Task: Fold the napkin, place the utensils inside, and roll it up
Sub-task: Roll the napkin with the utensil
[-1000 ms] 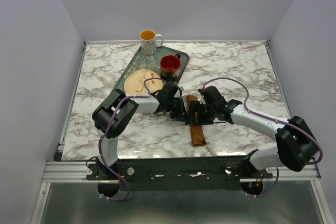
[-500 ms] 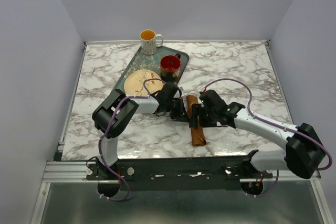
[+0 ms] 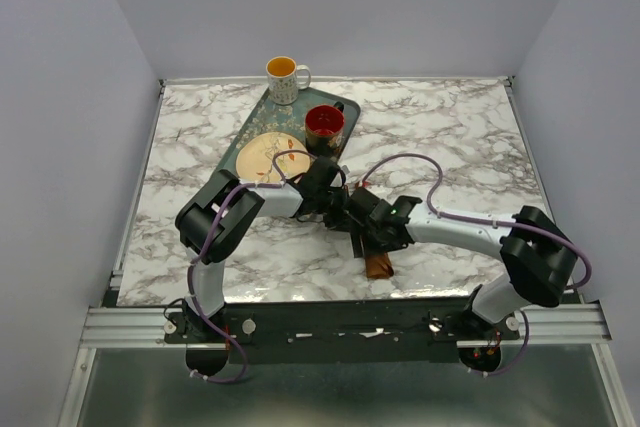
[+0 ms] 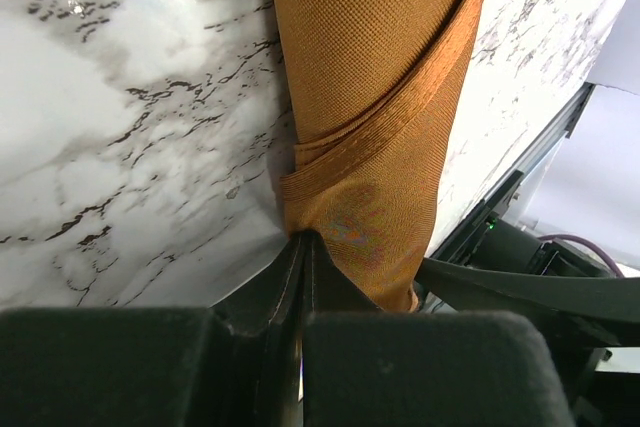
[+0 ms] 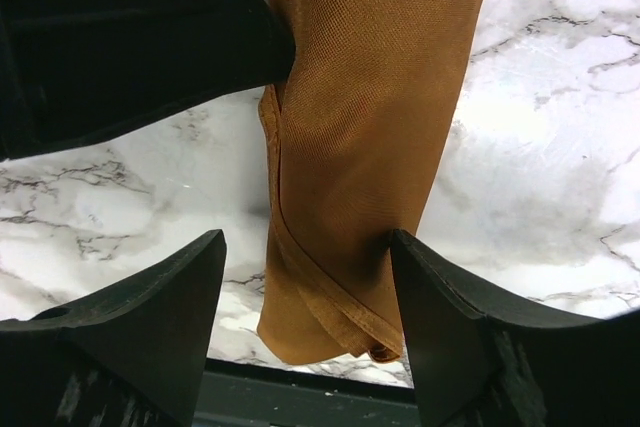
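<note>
Since the napkin (image 5: 360,147) lies as a tight roll on the table (image 3: 450,137), folding and rolling look done; utensils unseen, perhaps wrapped inside. Right gripper (image 5: 305,257) wide, astride the roll; left gripper (image 4: 302,247) pinched shut on its edge. Beyond: tray (image 3: 258,119) holding plate (image 3: 262,157) and red cup (image 3: 324,125); mug (image 3: 284,75) at its far end, contents unclear

Prob. robot lab cell, plain grey walls (image 3: 70,147) round marble-look table (image 3: 450,137), two arms (image 3: 470,232) bolted on alu rail (image 3: 130,325)
</note>
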